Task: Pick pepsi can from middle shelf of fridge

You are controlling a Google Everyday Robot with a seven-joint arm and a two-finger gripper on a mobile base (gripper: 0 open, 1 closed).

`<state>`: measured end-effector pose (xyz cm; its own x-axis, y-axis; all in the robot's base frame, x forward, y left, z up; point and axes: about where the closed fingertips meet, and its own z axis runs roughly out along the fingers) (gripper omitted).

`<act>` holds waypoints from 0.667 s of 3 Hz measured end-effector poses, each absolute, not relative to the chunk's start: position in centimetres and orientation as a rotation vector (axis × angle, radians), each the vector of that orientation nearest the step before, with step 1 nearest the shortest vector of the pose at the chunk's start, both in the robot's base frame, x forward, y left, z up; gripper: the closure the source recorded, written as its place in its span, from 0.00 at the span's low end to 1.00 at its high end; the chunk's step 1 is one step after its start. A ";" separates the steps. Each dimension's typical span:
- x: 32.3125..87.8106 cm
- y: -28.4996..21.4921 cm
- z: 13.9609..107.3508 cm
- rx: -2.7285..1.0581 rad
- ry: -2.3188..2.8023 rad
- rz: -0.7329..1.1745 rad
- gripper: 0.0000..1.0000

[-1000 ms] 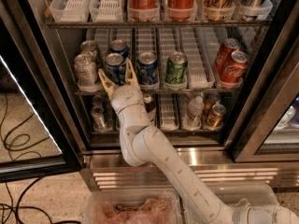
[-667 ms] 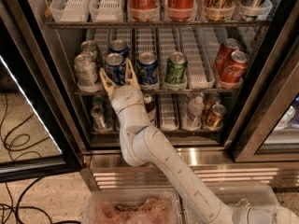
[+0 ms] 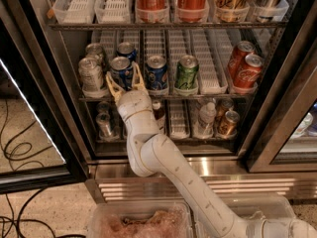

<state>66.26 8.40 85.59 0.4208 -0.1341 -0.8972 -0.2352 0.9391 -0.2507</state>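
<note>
- Progress, from the camera view, your only one: the reach looks done, while the grasp and the lift are not.
- Take the green can (image 3: 187,73) as your landmark. It stands at the front of the middle shelf (image 3: 213,96), inside the open fridge (image 3: 223,168).
- Two lanes to the left of the green can, the pepsi can (image 3: 120,68) stands upright at the front of its lane, resting on the shelf and not raised.
- The tool (image 3: 124,79) is at that same spot, left of the green can. It is closing, with one yellowish finger (image 3: 113,87) on each side of the pepsi can's lower half. You cannot tell whether either finger touches the metal.
- Between the green can and the pepsi can stands a second blue can (image 3: 156,73), just beside the nearer finger.
- Farther left of the green can, past the pepsi can, a silver can (image 3: 91,76) stands close to the other finger.
- What is left, as I judge it: press the tool together on the pepsi can, raise it clear of the lane, then draw it out over the shelf rail.
- With neighbours tight on both sides, a crooked pull could tip one of them, so you will want a straight withdrawal.
</note>
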 end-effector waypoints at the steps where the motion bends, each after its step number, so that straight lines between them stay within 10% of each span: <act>1: 66.3 8.4 85.6 -0.365 1.142 0.065 1.00; 2: 66.3 8.4 85.6 -0.365 1.142 0.065 1.00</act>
